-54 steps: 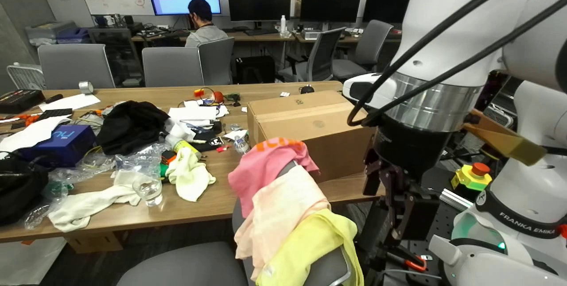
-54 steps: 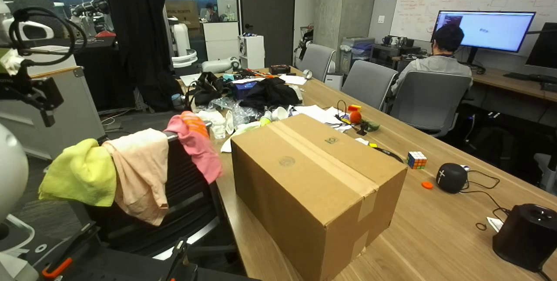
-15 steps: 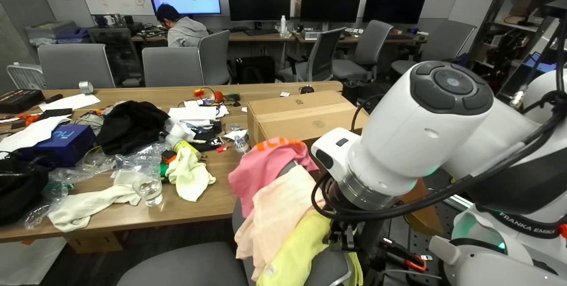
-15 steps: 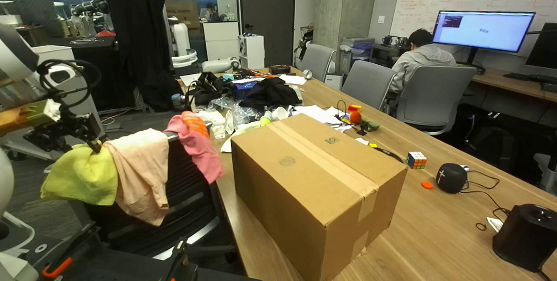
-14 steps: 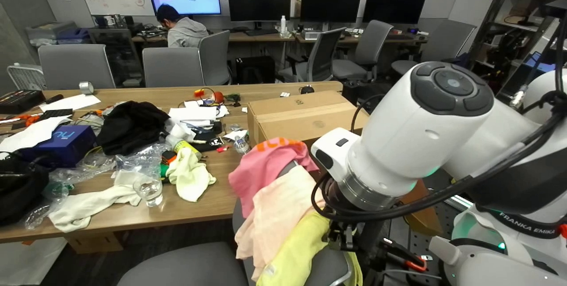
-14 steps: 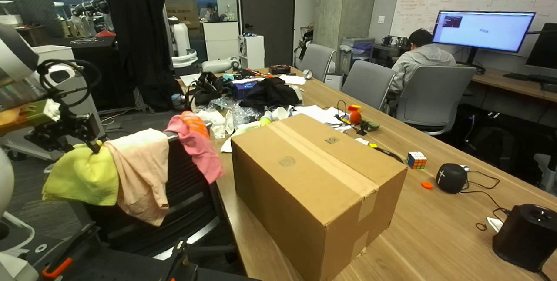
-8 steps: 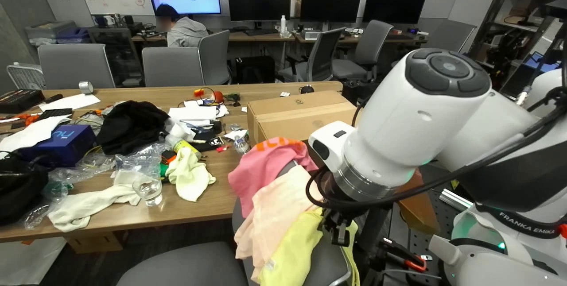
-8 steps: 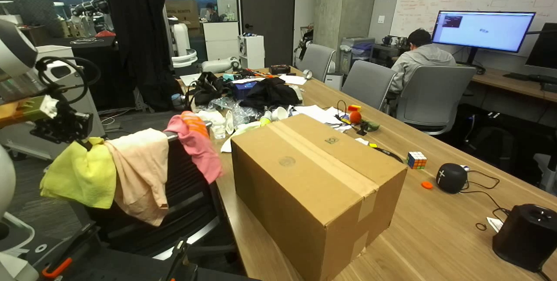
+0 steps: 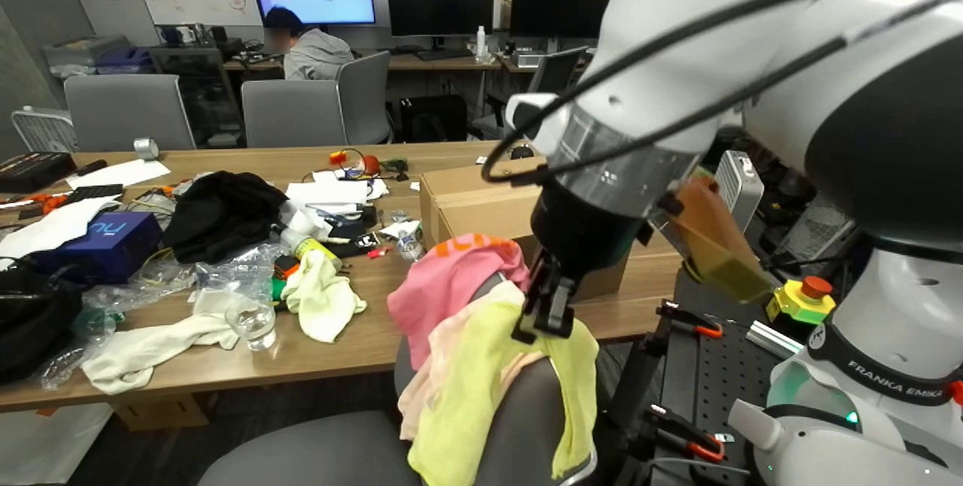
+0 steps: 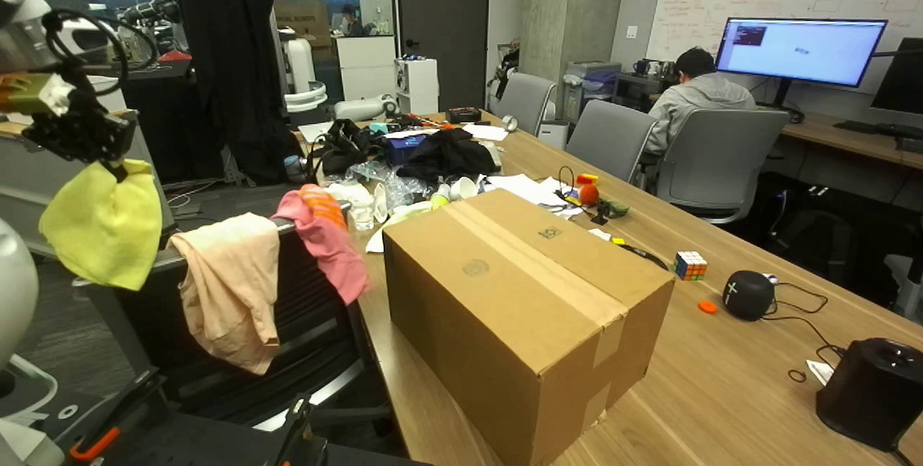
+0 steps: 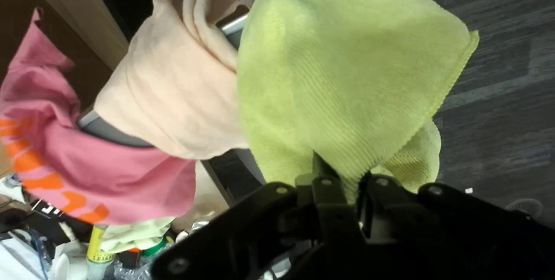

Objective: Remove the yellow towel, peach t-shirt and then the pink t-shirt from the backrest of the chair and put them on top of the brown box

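Grey chair [image 9: 528,417]: smooth, rounded. Brown box [image 10: 523,318]: flat-topped cardboard, stood near it. Wrist view: soft peach t-shirt [image 11: 173,98] draped chair; pink t-shirt [image 11: 112,171], orange-printed, lay at its eight o'clock; ribbed yellow towel [image 11: 347,72] hung at twelve from gripper [image 11: 344,173], clamped on it, nearly together.

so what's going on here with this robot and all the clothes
The gripper pinches the yellow towel and holds it up at the chair's backrest; I can't tell whether it hangs clear. The peach t-shirt and pink t-shirt hang over that backrest. None of the three is on the brown box yet.
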Motion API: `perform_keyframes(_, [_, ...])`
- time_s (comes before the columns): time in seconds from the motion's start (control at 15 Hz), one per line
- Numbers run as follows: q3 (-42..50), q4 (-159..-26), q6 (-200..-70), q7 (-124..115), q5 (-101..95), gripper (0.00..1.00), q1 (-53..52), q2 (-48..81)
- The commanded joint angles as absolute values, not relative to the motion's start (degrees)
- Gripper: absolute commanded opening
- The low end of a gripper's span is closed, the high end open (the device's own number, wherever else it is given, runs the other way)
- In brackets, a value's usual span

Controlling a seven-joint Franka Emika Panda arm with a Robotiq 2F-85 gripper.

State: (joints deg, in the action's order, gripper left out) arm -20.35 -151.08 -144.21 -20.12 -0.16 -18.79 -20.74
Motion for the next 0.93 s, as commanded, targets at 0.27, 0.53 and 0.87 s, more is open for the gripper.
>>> perform_keyframes(0.27, [-19.35, -134.1, -122.53, -17.83, -2.24, 0.03, -14.92, -22.47])
perform_keyframes(0.53, [-20.14, -126.1, -115.62, -20.49, -10.65, 0.03, -9.81, -16.56])
perform_keyframes(0.87, [-16.72, -117.1, -111.02, -24.61, -20.86, 0.03, -4.06, -7.84])
